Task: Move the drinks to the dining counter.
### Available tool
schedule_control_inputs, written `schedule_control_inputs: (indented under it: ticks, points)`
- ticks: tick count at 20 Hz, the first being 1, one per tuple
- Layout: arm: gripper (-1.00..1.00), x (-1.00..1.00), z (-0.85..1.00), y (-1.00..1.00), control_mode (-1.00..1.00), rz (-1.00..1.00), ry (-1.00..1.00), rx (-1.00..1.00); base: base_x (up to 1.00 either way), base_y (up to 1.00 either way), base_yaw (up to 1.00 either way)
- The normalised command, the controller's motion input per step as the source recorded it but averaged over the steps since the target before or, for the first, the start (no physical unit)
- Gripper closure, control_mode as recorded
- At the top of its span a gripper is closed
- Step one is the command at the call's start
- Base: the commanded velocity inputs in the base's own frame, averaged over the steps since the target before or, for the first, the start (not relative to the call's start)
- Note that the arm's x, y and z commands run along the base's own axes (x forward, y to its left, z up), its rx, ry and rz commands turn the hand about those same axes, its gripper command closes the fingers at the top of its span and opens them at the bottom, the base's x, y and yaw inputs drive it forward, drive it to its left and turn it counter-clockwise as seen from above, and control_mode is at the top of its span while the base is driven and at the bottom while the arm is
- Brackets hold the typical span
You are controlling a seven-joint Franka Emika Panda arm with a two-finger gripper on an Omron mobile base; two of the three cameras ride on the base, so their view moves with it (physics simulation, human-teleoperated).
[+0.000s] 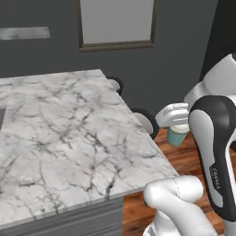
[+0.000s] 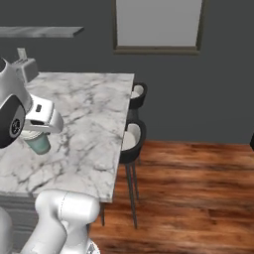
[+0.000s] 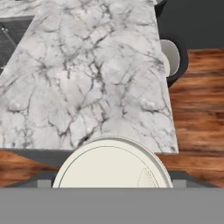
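We treat the teal cup (image 1: 176,137) as a light, thin-walled paper container. Its wall is likely to dent under a hard squeeze, the lid can pop off, and any liquid inside will slosh if the cup is tilted. We judge the correct hold to be across the upper body just under the lid rim, with the cup kept upright.

Appearance: a small tapered cup, teal on the body, closed by a round off-white lid (image 3: 113,164) with a raised outer ring. In the hand view the lid sits at the bottom centre of the frame, seen from directly above.

Position: in the left base view the cup hangs at the right of the frame, under the hand (image 1: 174,116). In the right base view it sits at the left of the frame, in front of the marble. We cannot tell whether it is over the slab yet; the hand view suggests it is at or just short of the near edge.

Hand state: the jaws stand wide and are grasping the cup.

Surroundings: the dining bench (image 1: 69,133) is white marble with grey veins. Two dark stools (image 2: 133,136) stand along its right side over a wooden floor (image 2: 198,198).
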Motion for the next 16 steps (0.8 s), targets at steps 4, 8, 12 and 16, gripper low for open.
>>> schedule_control_inputs:
  ticks: [4,8,12,16]
  points:
    - [1.00,0.00,0.00,0.00,1.00,0.00,0.00,0.00,0.61,0.82,-0.37]
    - [1.00,0.56,-0.22,0.58,-1.00,-0.19,0.13,0.00,0.00,0.00,0.00]
    - [1.00,0.58,-0.34,0.46,-1.00,-0.14,0.15,-0.01,0.00,0.00,0.00]
    - [1.00,0.61,-0.35,0.22,-1.00,-0.05,0.19,0.00,0.00,0.00,0.00]
